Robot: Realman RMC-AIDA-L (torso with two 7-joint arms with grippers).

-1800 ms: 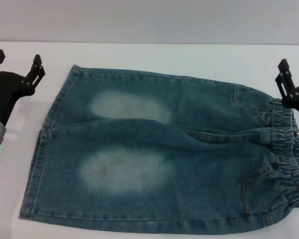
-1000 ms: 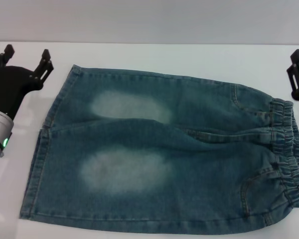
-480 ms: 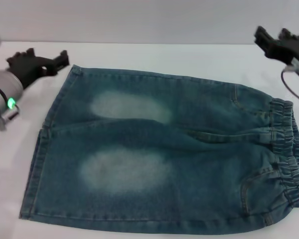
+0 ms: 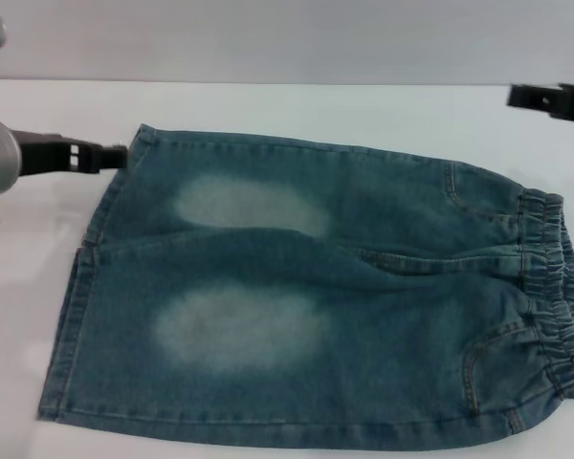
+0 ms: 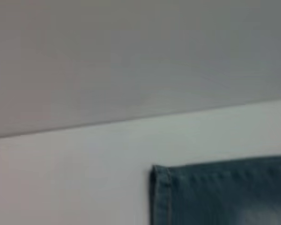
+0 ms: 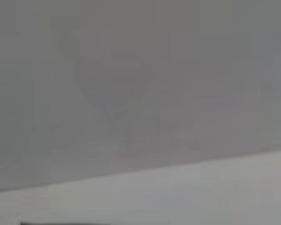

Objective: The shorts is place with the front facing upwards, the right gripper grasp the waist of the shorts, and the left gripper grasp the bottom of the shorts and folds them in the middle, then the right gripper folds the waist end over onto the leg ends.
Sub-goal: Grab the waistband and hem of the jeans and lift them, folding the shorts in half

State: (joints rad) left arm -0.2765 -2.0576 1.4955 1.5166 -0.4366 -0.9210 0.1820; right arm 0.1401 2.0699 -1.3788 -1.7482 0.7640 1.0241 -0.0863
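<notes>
The blue denim shorts point(image 4: 306, 296) lie flat on the white table, front up. Their elastic waist point(image 4: 555, 287) is on the right and the leg ends point(image 4: 77, 287) are on the left. My left gripper point(image 4: 115, 155) slants down and points at the far corner of the leg hem point(image 4: 143, 136), just beside it. The left wrist view shows that hem corner point(image 5: 164, 187) close by. My right gripper point(image 4: 524, 96) hovers at the far right, beyond the waist and apart from the cloth. The right wrist view holds only table and wall.
The white table point(image 4: 364, 105) runs back to a grey wall. A bare strip of table lies behind the shorts and another to their left. The near hem of the shorts lies close to the front edge of the view.
Both grippers have swung toward the far side and turned sideways. The left one has come in to the far hem corner. The right one has risen away from the waist. The shorts have not moved.
</notes>
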